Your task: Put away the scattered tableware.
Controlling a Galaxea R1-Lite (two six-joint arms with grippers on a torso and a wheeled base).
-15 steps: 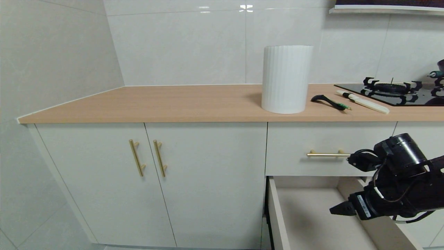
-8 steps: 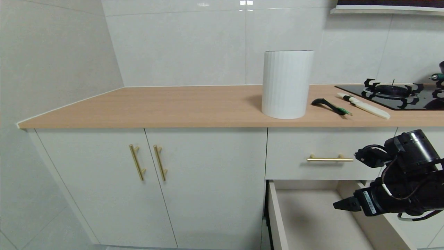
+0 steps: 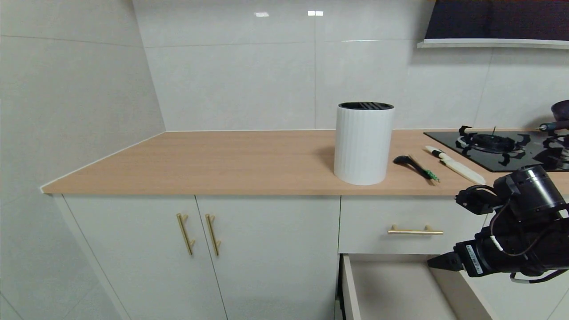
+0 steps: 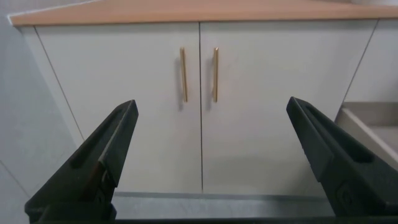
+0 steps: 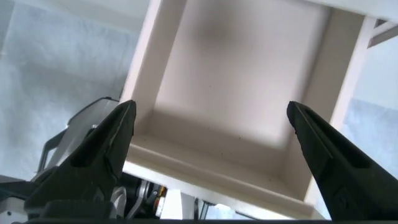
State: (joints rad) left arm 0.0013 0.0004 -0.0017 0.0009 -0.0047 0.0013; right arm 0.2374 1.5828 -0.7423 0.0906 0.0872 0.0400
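The whole upper body is raised. Left gripper point(image 4: 211, 106) and right gripper point(image 3: 444, 261) are held spread; the drawer point(image 3: 351, 289) at 5 o'clock is left open, likely for the knife point(image 3: 453, 164).

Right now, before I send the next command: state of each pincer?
Left pincer: open, empty, facing the white double cabinet doors.
Right pincer: open, empty, above the pulled-out cream drawer.

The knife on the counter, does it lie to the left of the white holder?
No, the knife lies to the right of the holder, near the stove.
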